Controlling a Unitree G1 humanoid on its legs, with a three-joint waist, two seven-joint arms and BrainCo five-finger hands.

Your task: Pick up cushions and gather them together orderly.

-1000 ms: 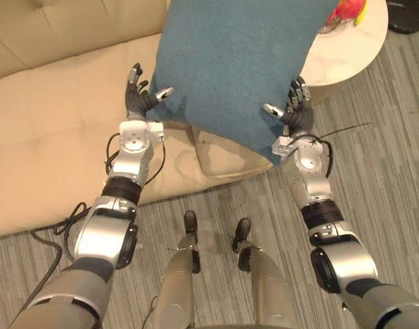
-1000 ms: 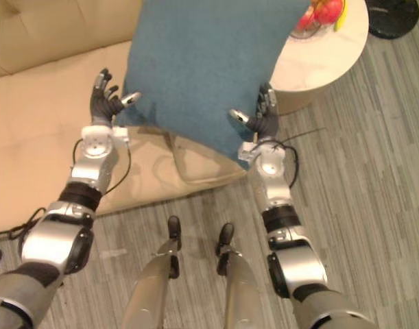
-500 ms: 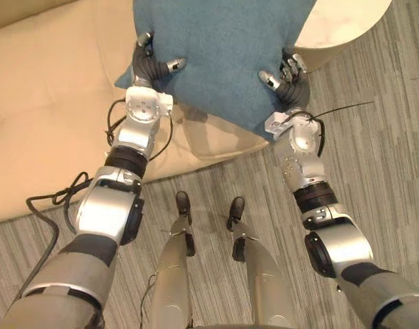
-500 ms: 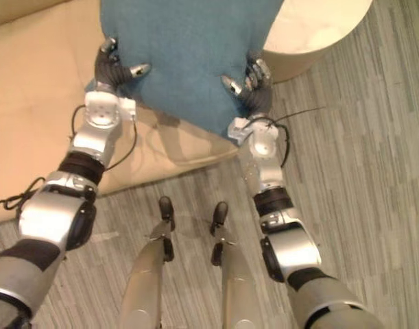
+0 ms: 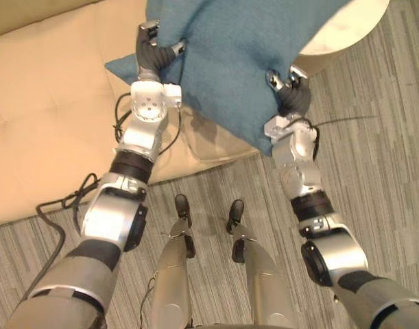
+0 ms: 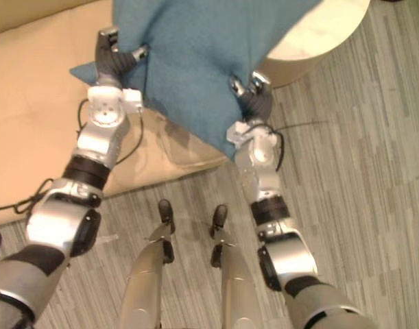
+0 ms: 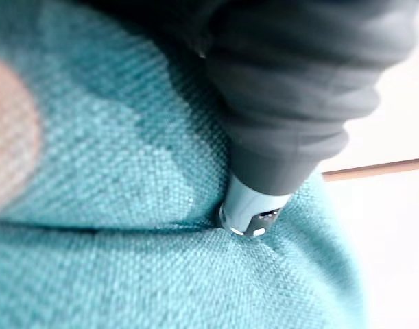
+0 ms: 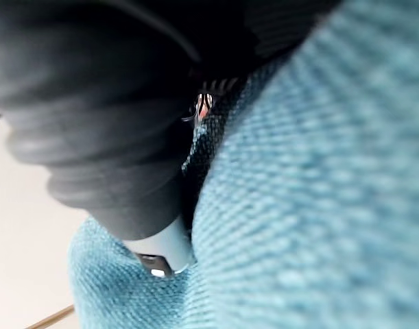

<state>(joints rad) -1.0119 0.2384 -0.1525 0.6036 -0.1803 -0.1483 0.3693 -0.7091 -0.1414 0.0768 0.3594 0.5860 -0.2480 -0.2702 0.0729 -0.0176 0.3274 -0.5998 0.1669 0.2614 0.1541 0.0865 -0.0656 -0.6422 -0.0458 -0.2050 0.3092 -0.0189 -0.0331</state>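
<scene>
A large teal cushion [image 5: 230, 62] is held up over the front edge of the beige sofa [image 5: 44, 130]. My left hand [image 5: 151, 56] grips its left edge, thumb and fingers pinching the cloth so that it bunches. My right hand [image 5: 291, 92] grips the cushion's lower right edge in the same way. In the left wrist view the teal cushion [image 7: 127, 274] folds in against the left hand [image 7: 291, 103]. The right wrist view shows the same teal weave [image 8: 312, 219] pressed against the right hand [image 8: 92, 137]. A beige cushion [image 5: 209, 140] lies on the sofa seat under the teal one.
A round pale side table [image 5: 339, 34] stands at the sofa's right end, partly behind the teal cushion. Grey striped carpet [image 5: 380, 157] covers the floor in front of the sofa.
Both hands went from spread beside the cushion to curled onto its edges. The cloth now bunches at the left hand. The camera has tilted, shifting the scene.
</scene>
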